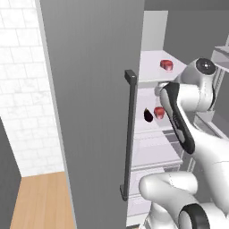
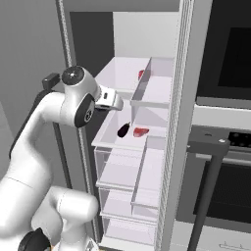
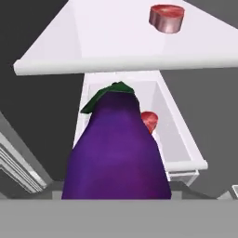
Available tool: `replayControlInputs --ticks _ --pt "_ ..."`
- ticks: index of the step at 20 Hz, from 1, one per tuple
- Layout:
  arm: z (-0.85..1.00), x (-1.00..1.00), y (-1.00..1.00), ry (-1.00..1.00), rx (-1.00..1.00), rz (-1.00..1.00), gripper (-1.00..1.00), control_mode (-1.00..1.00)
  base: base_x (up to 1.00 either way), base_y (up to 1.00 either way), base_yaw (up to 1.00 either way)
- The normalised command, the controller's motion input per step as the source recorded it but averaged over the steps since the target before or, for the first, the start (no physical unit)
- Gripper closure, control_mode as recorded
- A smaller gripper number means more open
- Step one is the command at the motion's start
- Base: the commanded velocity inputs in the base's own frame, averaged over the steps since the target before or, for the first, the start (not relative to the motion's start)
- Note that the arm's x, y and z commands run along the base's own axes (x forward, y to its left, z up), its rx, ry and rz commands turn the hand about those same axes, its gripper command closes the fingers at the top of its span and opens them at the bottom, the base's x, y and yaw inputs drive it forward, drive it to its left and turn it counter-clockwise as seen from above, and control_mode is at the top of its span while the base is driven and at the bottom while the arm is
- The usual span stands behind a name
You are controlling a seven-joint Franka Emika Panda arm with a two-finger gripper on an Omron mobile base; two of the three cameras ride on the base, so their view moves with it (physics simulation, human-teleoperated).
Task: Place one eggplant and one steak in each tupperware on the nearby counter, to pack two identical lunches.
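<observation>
Inside the fridge, the jaws hold an eggplant [image 3: 115, 148] by its smooth, firm, likely slippery belly, best gripped mid-body.

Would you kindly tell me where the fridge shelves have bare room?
The upper shelf is bare left of its steak. The lower shelf is free toward the door side; it is crowded where the other steak lies beside an eggplant.

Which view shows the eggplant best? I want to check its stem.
The hand view: the eggplant looms close, its green stem end clear. In the left base view and right base view it is hidden by the arm and hand; the small dark shape on a fridge shelf is another eggplant.
</observation>
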Motion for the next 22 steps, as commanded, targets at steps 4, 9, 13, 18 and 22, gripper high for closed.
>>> replayControlInputs --ticks 4,9,13,18,22 --pt "-0.09 -1.0 0.45 0.13 -0.09 0.11 1.0 -1.0 0.0 0.0 0.0" --pt "-0.04 -0.2 0.1 0.02 -0.03 0.02 1.0 1.0 -0.8 0.34 0.09" --pt "0.0 0.0 0.0 0.0 0.0 0.0 1.0 1.0 -1.0 0.04 0.08" --pt "0.0 0.0 0.0 0.0 0.0 0.0 1.0 1.0 -0.92 -0.87 -0.16" --pt "0.0 0.0 0.0 0.0 0.0 0.0 1.0 1.0 -0.35 -1.0 -0.31"
